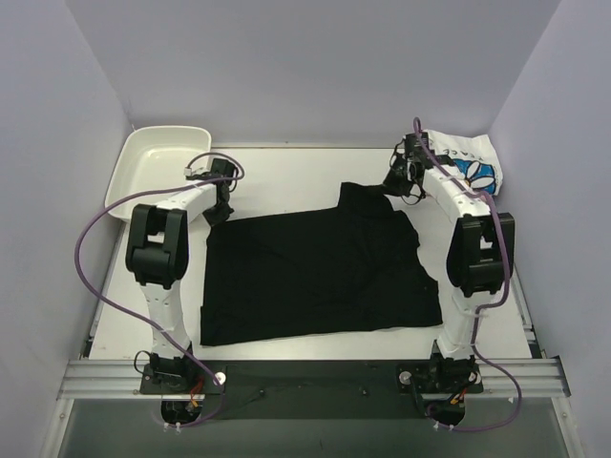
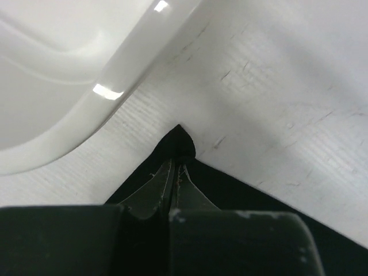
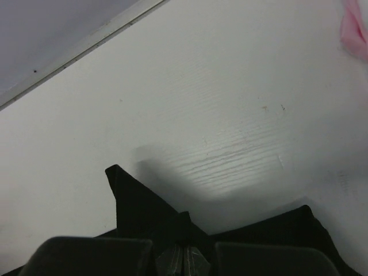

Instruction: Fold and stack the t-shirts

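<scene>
We're looking at a robotics lab, a boxed-in test cell by the look of it. Plain pale walls close round a white desk on 3 sides. Along the near edge, an aluminium rail carries 2 machines bolted side by side, the left arm and the right arm. Purple cables loop off both. A white plastic tray sits at the far-left corner.

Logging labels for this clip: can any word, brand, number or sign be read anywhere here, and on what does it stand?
None can be read.
The black t-shirt shows as plain cloth, the white tray bears no marking, and the printed t-shirt shows blue flower shapes and dark print, no readable letters.
</scene>
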